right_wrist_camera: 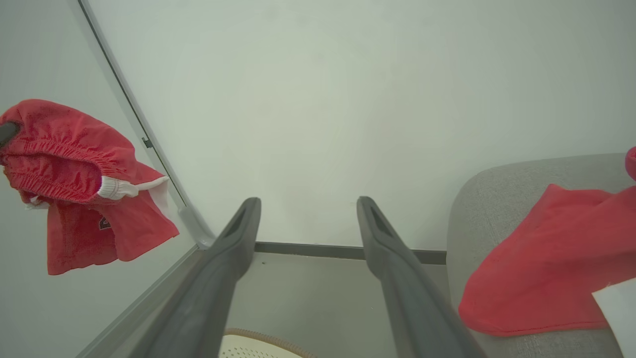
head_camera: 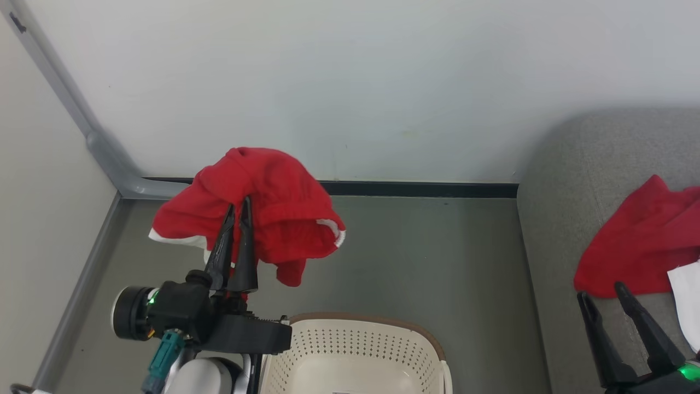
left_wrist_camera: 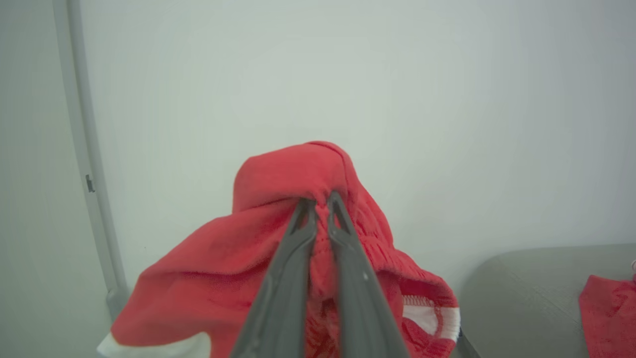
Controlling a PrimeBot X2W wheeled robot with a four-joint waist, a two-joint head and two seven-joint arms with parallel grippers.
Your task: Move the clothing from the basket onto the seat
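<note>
Fabric hung from the left gripper (head_camera: 238, 203), whose two dark fingers were clamped together on a bunched fold of a red garment (head_camera: 284, 208). The pinch sat high in the cloth. From there the garment draped down both sides of the fingers, with a white panel along its lower left edge and a white striped cuff on its right. It was lifted clear of the basket (head_camera: 350, 342), hanging in the air above the floor (head_camera: 426, 257), beyond the left end of the basket's far rim. The basket stood on the floor below, its perforated cream wall and brown rim in sight.

Over at the right, a second red garment (head_camera: 634, 246) lay crumpled on the seat (head_camera: 590, 164), set back a little from the seat's rounded left edge. A white cloth panel (head_camera: 686, 295) touched its lower right side.

The right gripper (head_camera: 601, 291) was over the seat with its fingers spread wide apart and nothing between them. In the head view its tips were just at the near edge of the second garment. In the right wrist view that garment lay off to the right of the fingers, apart from them, and the held garment hung well away to the left.
</note>
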